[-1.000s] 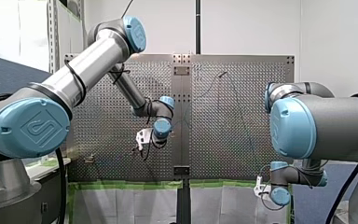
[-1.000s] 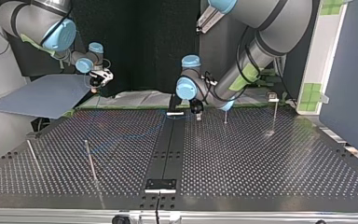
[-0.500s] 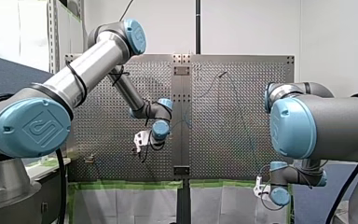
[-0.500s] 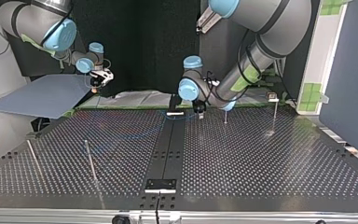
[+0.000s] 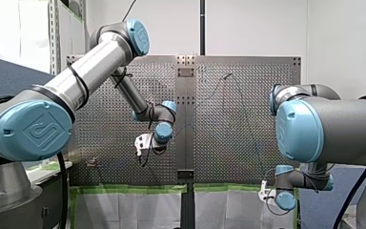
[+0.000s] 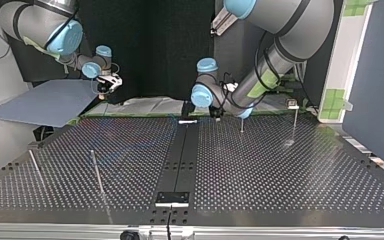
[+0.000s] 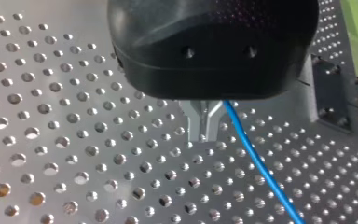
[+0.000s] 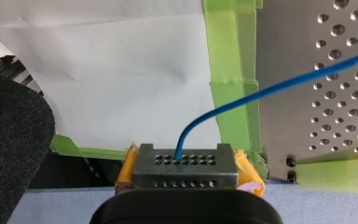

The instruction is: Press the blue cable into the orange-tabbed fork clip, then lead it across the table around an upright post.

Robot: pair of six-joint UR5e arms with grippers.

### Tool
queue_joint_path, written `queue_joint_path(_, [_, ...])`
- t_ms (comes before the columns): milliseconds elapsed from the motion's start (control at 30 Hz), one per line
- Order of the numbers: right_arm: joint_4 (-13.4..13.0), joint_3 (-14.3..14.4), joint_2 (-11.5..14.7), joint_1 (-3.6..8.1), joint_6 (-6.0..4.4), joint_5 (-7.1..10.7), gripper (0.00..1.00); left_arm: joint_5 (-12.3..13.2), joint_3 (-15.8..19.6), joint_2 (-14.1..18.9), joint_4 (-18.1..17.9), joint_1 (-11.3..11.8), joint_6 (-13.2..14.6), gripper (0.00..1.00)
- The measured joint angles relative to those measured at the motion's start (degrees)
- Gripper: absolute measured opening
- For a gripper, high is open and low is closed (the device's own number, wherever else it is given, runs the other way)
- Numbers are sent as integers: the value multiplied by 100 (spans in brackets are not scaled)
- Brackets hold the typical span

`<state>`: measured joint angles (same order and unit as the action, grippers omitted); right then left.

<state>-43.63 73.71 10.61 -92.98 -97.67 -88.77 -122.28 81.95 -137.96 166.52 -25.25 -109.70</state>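
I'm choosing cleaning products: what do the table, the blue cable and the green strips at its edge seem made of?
Table: metal, perhaps aluminium or steel; grey sheen, drilled holes.
Blue cable: smooth plastic jacket, slightly glossy, bends in a curve.
Green strips: probably matte tape; overlapping pieces with creases.

Perforated metal table (image 6: pixel 290 175), dark centre strip (image 6: pixel 179 160), thin upright posts (image 6: pixel 97 172), blue cable (image 7: pixel 256 161) running over it
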Motion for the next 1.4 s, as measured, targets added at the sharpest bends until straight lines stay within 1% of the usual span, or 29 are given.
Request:
queue_joint_path(133, [-1, 0, 0, -7, 0, 0, 0, -1, 129, 1, -60, -4, -15, 0])
queue_joint_path(567, [-5, 1, -8, -29, 0, 0, 0, -43, 798, 3, -600, -253, 11, 0])
queue_joint_path(700, [-6, 0, -9, -30, 0, 0, 0, -76, 1006, 3, -744, -271, 11, 0])
queue_joint_path(867, [-6, 0, -11, -29, 0, 0, 0, -189, 1246, 3, -896, -225, 34, 0])
queue_joint_path(1067, [-6, -2, -11, -27, 0, 0, 0, -309, 1515, 3, -931, -141, 78, 0])
queue_joint_path(1200, [-6, -1, -14, -17, -1, 0, 0, -433, 1611, 3, -903, -55, 96, 0])
queue_joint_path(1400, [-9, -11, -19, -10, -3, 0, 0, -517, 1671, 3, -863, 90, 201, 0])
